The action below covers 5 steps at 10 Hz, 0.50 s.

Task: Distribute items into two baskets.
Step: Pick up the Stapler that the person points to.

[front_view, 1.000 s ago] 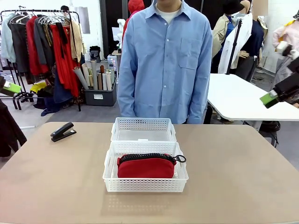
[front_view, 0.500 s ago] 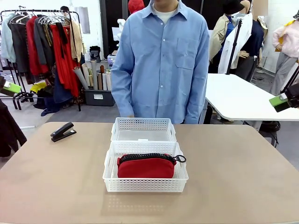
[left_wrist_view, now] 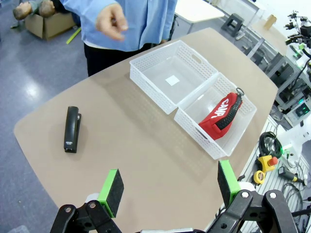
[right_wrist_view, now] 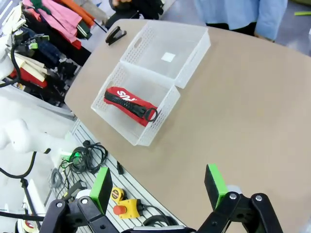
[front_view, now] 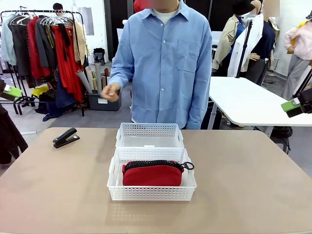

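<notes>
Pouch (front_view: 152,174), red, lies in the near basket (front_view: 151,192) at lower centre of the front view; the far basket (front_view: 149,129) just behind it is empty, and the stapler (front_view: 66,137) lies on the bare table (front_view: 243,185) at middle left, well apart from both. Half a second ago the person's arms hung down; now one hand (front_view: 111,91) is raised to chest height, upper left of centre, loosely curled, while nothing on the table has moved. Left claw (left_wrist_view: 169,183) and right claw (right_wrist_view: 158,186) hang high above the table, fingers apart and empty, so the stapler likely remains to go in the far basket, perhaps at the person's prompting.
</notes>
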### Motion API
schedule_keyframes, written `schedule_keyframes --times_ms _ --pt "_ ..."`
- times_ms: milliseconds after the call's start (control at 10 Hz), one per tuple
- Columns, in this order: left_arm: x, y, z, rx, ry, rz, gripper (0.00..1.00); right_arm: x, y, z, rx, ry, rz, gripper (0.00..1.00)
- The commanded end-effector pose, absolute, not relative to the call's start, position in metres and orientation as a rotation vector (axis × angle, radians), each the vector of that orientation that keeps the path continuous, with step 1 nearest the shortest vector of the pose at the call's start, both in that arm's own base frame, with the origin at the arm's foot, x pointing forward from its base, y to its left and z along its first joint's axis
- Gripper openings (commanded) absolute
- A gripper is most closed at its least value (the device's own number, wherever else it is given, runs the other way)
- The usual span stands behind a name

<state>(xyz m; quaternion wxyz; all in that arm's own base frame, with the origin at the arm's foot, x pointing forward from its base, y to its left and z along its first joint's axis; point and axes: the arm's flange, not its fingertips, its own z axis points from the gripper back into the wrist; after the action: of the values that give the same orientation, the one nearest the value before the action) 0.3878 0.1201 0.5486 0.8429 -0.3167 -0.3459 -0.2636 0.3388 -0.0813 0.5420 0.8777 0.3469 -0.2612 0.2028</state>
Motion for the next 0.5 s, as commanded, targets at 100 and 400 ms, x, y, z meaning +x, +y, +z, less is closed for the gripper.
schedule_keyframes --times_ms 100,400 --pt "0.3878 0.1186 0.5497 -0.688 -0.747 -0.552 1.0 0.3402 -0.0826 0.5438 0.718 -0.537 0.426 1.0" --pt "0.3878 0.1186 0.5497 -0.688 -0.747 -0.552 1.0 0.3402 -0.0826 0.5438 0.718 -0.537 0.426 1.0"
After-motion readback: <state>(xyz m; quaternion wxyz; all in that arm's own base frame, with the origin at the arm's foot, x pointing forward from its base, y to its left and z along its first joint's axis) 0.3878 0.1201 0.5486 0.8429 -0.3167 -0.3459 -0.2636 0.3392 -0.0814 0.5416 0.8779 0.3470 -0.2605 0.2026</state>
